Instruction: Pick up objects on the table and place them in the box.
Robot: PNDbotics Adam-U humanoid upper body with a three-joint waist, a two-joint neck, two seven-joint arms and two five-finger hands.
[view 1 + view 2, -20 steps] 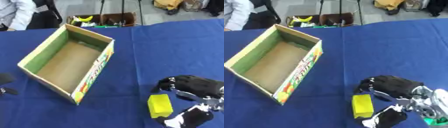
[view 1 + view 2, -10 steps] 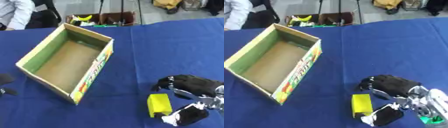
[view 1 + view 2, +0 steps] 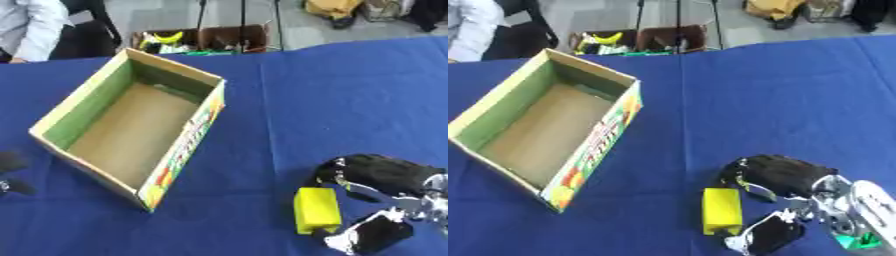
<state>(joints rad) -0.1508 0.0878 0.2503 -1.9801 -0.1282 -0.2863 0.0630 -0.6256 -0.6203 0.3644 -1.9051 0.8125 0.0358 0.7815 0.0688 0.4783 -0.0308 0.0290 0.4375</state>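
Observation:
A yellow block (image 3: 317,209) lies on the blue tablecloth at the lower right. My right hand (image 3: 378,176) is beside it: the curled fingers arch over the block's far end and the thumb (image 3: 372,235) sits at its near right corner, so the hand brackets the block. An open cardboard box (image 3: 133,127) with green inner walls and a printed side stands at the left, with nothing visible inside. A dark bit of my left hand (image 3: 12,163) shows at the left edge; its fingers cannot be made out.
Blue cloth (image 3: 341,100) covers the table between box and block. A small green thing (image 3: 857,242) shows under my right wrist. Beyond the far edge stand boxes of clutter (image 3: 197,40), and a person (image 3: 31,27) sits at the upper left.
The whole picture has shifted slightly, so the camera moved. My right hand has edged a little lower and closer round the yellow block, which stays on the cloth.

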